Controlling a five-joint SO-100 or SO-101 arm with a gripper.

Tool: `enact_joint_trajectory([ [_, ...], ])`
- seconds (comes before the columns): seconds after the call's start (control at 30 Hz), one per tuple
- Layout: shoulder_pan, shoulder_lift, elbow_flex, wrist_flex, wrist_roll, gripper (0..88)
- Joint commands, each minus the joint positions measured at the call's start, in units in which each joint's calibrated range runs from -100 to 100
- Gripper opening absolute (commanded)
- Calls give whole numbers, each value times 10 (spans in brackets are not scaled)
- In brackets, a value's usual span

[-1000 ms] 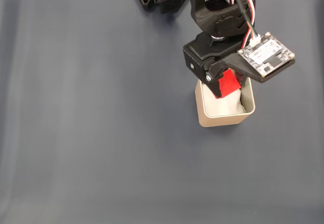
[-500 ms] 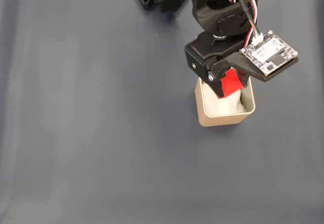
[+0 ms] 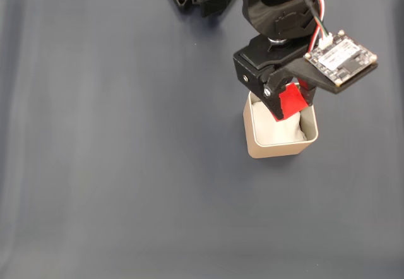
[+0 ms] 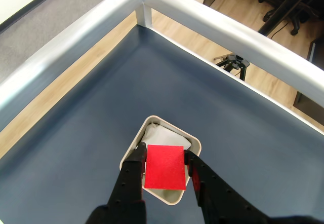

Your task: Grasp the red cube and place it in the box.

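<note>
the jaws [image 4: 164, 176] are clamped on the red cube [image 4: 163, 166], held above the box [image 4: 132, 144] near one wall; released here, it might clip the rim and tumble onto the desk [image 3: 126, 165].

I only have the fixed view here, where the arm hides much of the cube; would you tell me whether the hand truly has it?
Observer: Yes. In the wrist view the hand holds the red cube between its two fingers, one on each side face.
Operator: Thank you. Is the cube above the box?
Observer: In the wrist view it overlaps the near part of the box, with white padding visible beyond it.
Operator: Is anything else in the box?
Observer: Apart from the padding, I see nothing in the part the cube leaves uncovered.
</note>
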Motion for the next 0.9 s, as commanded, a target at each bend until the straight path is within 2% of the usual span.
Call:
enact_joint_trajectory([
  [0.0,-3,-30,-26,7,-3,2],
  [0.6,2,-37,-26,19,-5,10],
  [0.87,15,-35,-26,8,-28,258],
])
